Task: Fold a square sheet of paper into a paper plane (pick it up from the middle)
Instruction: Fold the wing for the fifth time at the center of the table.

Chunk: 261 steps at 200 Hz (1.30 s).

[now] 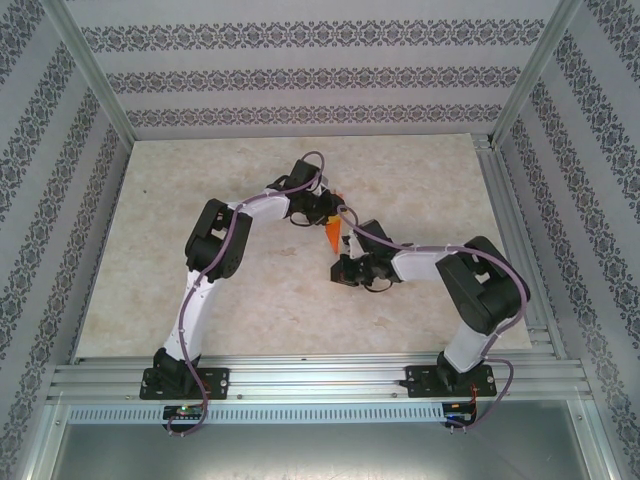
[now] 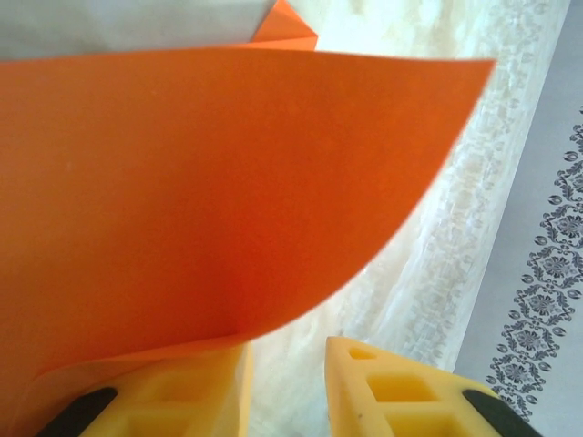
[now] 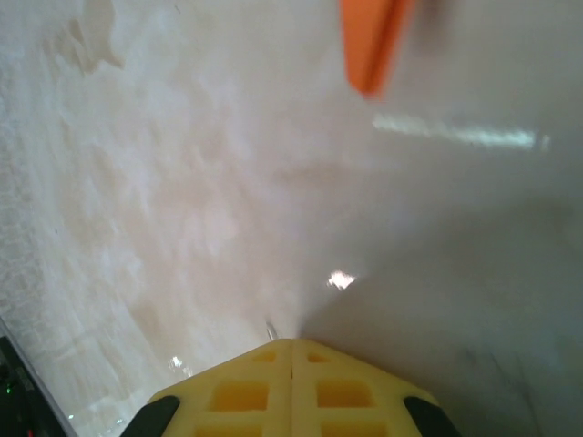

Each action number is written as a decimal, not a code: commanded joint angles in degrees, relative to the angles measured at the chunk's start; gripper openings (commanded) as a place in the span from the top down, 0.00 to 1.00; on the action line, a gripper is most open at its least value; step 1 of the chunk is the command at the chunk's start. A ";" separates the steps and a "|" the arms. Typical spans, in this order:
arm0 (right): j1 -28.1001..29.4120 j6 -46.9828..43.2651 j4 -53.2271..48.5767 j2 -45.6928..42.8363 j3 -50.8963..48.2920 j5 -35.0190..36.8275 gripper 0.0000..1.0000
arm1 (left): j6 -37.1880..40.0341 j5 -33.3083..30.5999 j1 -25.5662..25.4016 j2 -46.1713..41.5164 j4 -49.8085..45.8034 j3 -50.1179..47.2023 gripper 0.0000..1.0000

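Near the middle of the table [image 1: 180,300] we see both arms bent inward at the elbow, wrists converging from either side. The left gripper [image 2: 290,350] points to the right, jaws a narrow gap apart with nothing visible between them. The orange sheet of paper [image 2: 200,191] curves up over its left finger [image 2: 182,391], lifted off the surface; we cannot tell whether it is pinched. The right gripper [image 3: 291,342] sits lower and nearer the bases, angled left, its fingers pressed together on nothing, hovering over bare tabletop with the paper's tip just beyond it.
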 commanded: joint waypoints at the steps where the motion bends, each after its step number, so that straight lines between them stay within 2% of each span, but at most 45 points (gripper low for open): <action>1: -3.08 0.98 -3.61 -6.64 -0.96 -0.30 1.00 | -2.02 -1.88 0.10 -0.98 -0.02 -5.23 0.71; 28: -6.27 3.27 -0.36 -9.47 -0.74 1.64 1.00 | -4.94 -2.66 -0.24 -4.22 2.30 -9.92 0.71; 41: -6.74 5.07 1.79 -8.98 -0.38 3.17 0.95 | -6.91 -3.27 -0.41 -5.49 4.75 -12.61 0.71; 75: -5.65 12.17 13.44 -2.26 2.03 0.12 0.94 | -10.45 -4.78 -0.48 -7.66 8.10 -16.68 0.71; 114: -3.73 12.20 11.59 5.49 7.94 1.64 0.94 | -13.25 -7.51 -0.55 -10.67 9.56 -20.59 0.72; 131: -3.35 13.32 14.47 6.88 8.00 1.13 0.95 | -14.08 -8.80 -0.63 -12.32 10.03 -22.38 0.72; 159: -3.23 11.56 10.10 9.77 9.81 2.86 0.94 | -15.13 -8.73 -0.60 -12.90 11.12 -23.31 0.72; 176: -3.23 10.93 9.23 11.77 10.31 1.12 0.95 | -15.67 -8.83 -0.62 -13.10 11.77 -24.06 0.72; 197: -2.97 7.89 2.64 12.49 10.84 2.50 0.97 | -15.82 -8.48 -0.59 -13.00 12.57 -23.73 0.69; 210: -2.98 5.90 -0.60 13.34 10.91 2.64 1.00 | -15.75 -8.40 -0.50 -12.67 12.60 -22.84 0.67; 261: -2.80 3.14 -3.48 14.30 9.31 2.91 1.00 | -13.89 -8.69 0.27 -10.17 10.12 -16.82 0.62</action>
